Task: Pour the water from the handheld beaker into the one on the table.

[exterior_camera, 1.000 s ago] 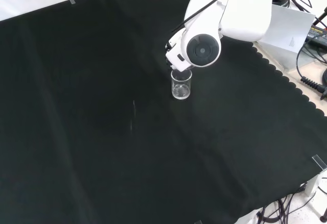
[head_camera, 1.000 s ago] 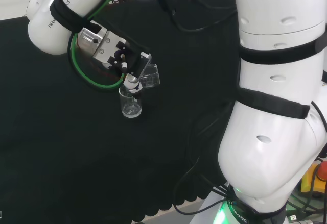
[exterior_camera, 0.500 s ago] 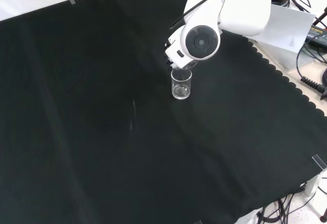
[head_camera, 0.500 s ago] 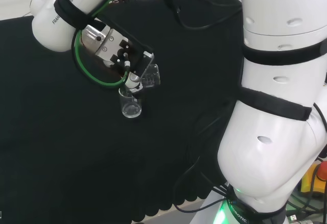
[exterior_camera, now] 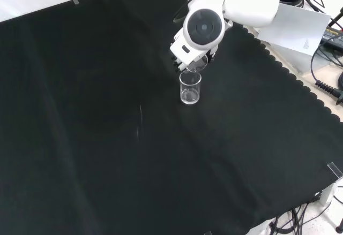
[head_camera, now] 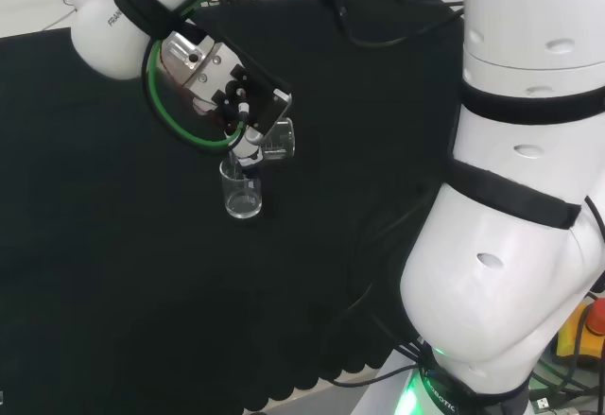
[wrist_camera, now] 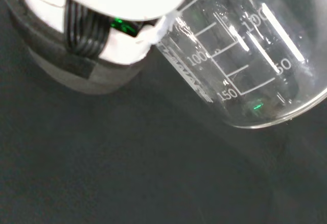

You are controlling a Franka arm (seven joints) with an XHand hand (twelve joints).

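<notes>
The fingers (head_camera: 248, 141) are curled round a clear beaker (head_camera: 277, 139), so the hand (head_camera: 236, 105) holds it tipped over, its mouth facing down toward a second beaker (head_camera: 241, 191). That second beaker stands upright on the table (head_camera: 113, 273), just below the held one, with a little water at its bottom. In the wrist view the held beaker (wrist_camera: 245, 55) carries white graduation lines and numerals along its wall.
</notes>
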